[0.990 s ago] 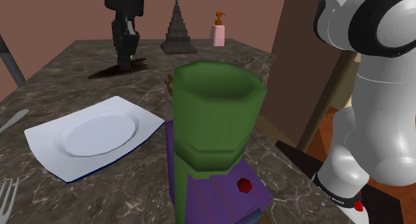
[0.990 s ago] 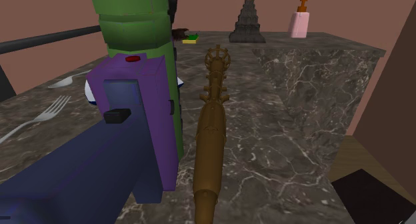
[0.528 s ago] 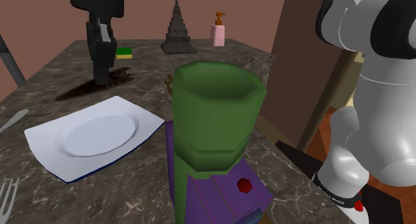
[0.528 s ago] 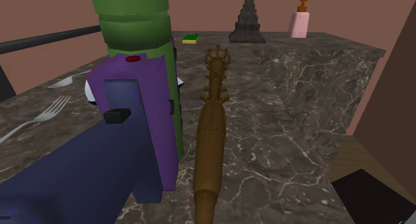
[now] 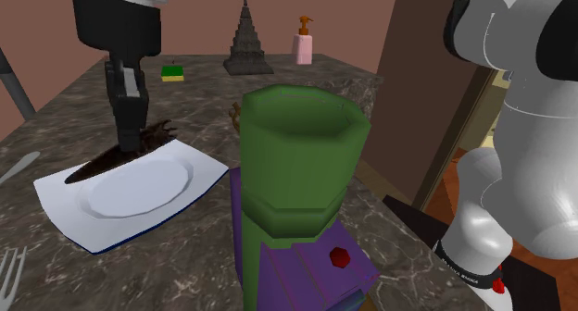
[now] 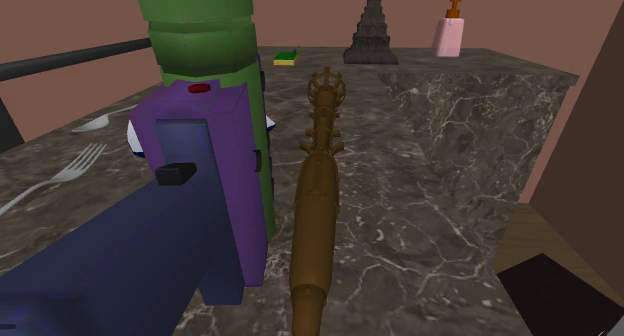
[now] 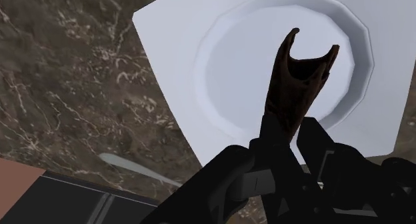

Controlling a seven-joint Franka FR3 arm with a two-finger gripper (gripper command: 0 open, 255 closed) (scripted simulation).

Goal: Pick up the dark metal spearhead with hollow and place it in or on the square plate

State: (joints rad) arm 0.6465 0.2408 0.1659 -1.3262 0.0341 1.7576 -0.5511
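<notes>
Black end effector [image 5: 131, 141] clenched on the dark spearhead [image 7: 297, 79], spearhead tilted over the white square plate [image 5: 69, 212] toward its 11 o'clock edge in the shoulder view, marble table [image 5: 306, 82] underneath

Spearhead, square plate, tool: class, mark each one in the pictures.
spearhead [image 7: 297, 79], wrist view, on its forked hollow end.
square plate [image 7: 167, 43], wrist view, on its flat outer rim.
tool [image 5: 130, 143], shoulder view, between its fingertips.
</notes>
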